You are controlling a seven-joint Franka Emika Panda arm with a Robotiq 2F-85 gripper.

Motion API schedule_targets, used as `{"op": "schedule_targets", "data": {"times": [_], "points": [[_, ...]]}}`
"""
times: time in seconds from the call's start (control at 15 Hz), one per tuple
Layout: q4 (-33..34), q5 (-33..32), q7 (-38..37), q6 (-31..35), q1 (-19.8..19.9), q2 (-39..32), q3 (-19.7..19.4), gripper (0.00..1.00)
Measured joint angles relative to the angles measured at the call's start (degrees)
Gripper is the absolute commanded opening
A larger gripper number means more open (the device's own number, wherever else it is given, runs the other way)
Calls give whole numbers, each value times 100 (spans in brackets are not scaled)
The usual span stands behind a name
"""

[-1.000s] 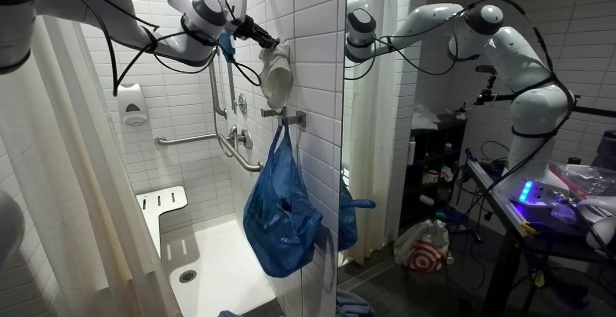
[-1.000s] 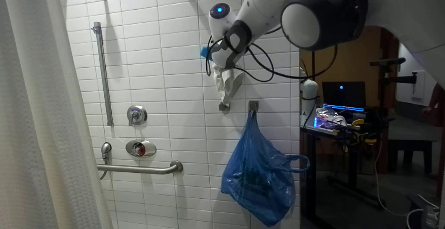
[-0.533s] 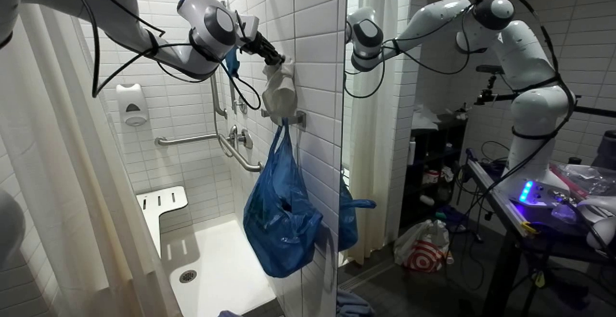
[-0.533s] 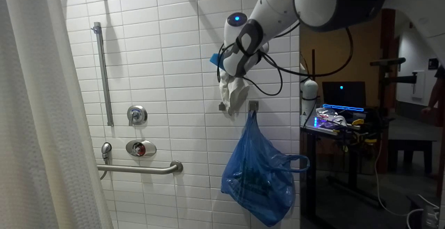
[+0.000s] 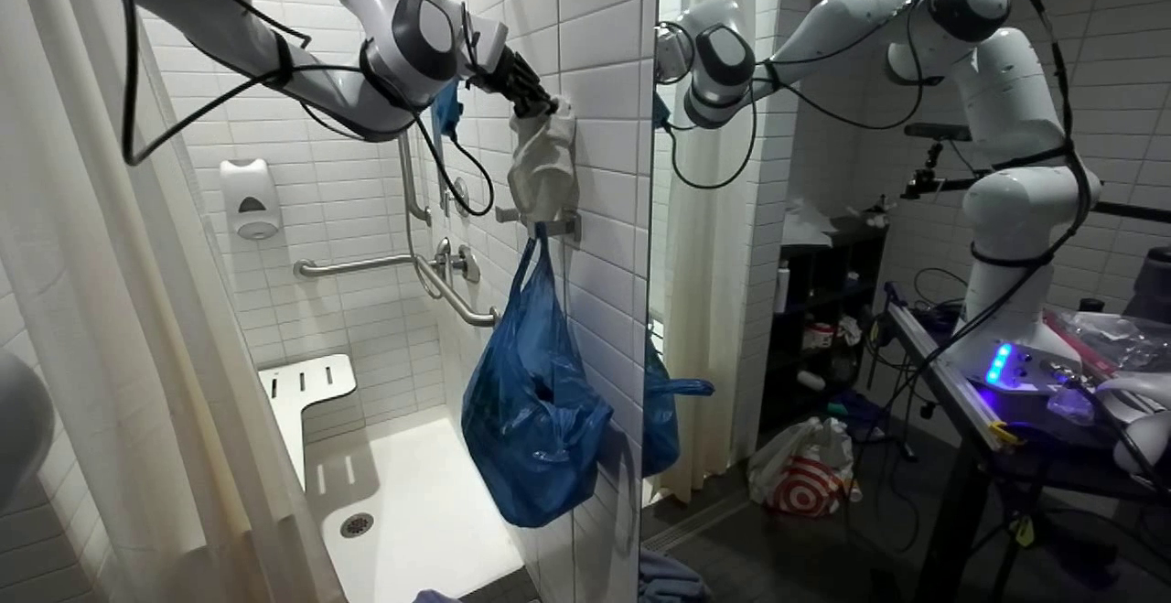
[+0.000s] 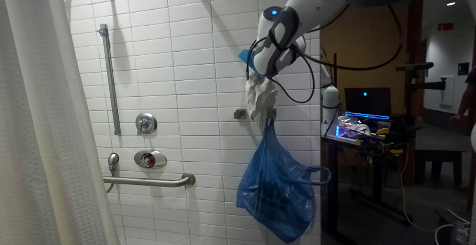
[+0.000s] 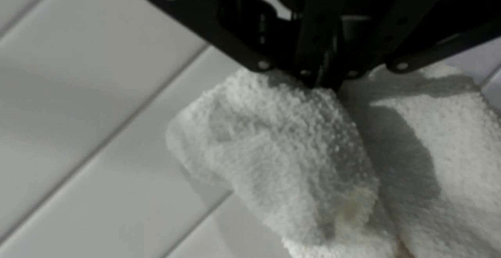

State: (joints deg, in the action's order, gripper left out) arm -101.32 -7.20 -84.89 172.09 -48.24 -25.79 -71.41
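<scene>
Wrist view: my gripper (image 7: 321, 82) pinches the white cloth (image 7: 282, 152) between narrow-set fingers (image 7: 311, 50), in front of the tiled wall (image 7: 98, 74). Both exterior views show a blue bag (image 6: 277, 200) below, on a wall hook (image 6: 272, 113), and a grab bar (image 6: 148, 181) farther off.

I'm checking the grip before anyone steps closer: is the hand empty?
No, in the wrist view the hand is closed on a fluffy white cloth.

cloth (image 7: 282, 152): rough, nubby, matt | hand (image 7: 323, 81): smooth, mostly matt | bag (image 6: 277, 200): glossy, crinkled plastic | tiles (image 6: 197, 102): smooth, faintly glossy | bar (image 6: 148, 181): smooth metal | curtain (image 6: 44, 126): matt, dimpled fabric
</scene>
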Motion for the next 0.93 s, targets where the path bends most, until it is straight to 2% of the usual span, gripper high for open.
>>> {"op": "schedule_targets", "data": {"times": [0.4, 0.6, 0.93], "points": [[-221, -1, -171, 280, -1272, 46, -1763, 2], [-212, 0, -171, 326, -1598, -36, -2305, 2], [-202, 10, -199, 434, -1806, -328, -2852, 2]]}}
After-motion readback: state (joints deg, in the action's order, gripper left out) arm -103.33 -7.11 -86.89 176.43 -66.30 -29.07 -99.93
